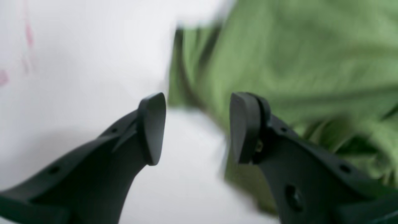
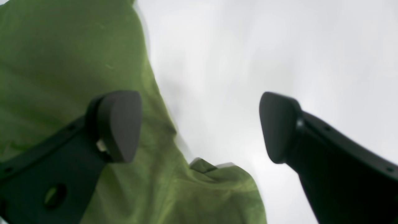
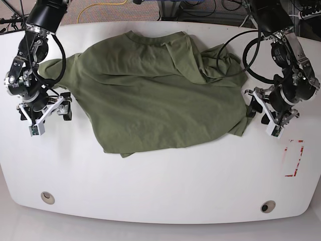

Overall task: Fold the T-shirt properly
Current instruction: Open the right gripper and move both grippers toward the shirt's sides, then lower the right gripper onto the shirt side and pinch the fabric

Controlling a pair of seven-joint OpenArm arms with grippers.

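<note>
The olive-green T-shirt [image 3: 155, 90] lies spread and wrinkled on the white table [image 3: 165, 186], collar toward the far edge, with its right side bunched up. My left gripper [image 3: 257, 106] is open at the shirt's right edge. In the left wrist view, the left gripper [image 1: 198, 127] has nothing between its fingers, and the T-shirt [image 1: 295, 62] lies just beyond and to the right. My right gripper [image 3: 44, 111] stands open by the shirt's left sleeve. In the right wrist view, the right gripper [image 2: 199, 127] has one finger [image 2: 119, 124] over the T-shirt [image 2: 62, 56] and the other over bare table.
A red tape mark [image 3: 295, 158] sits on the table near the right edge. Two round holes [image 3: 47, 197] [image 3: 267, 206] lie near the front edge. Cables [image 3: 200, 7] run behind the table's far edge.
</note>
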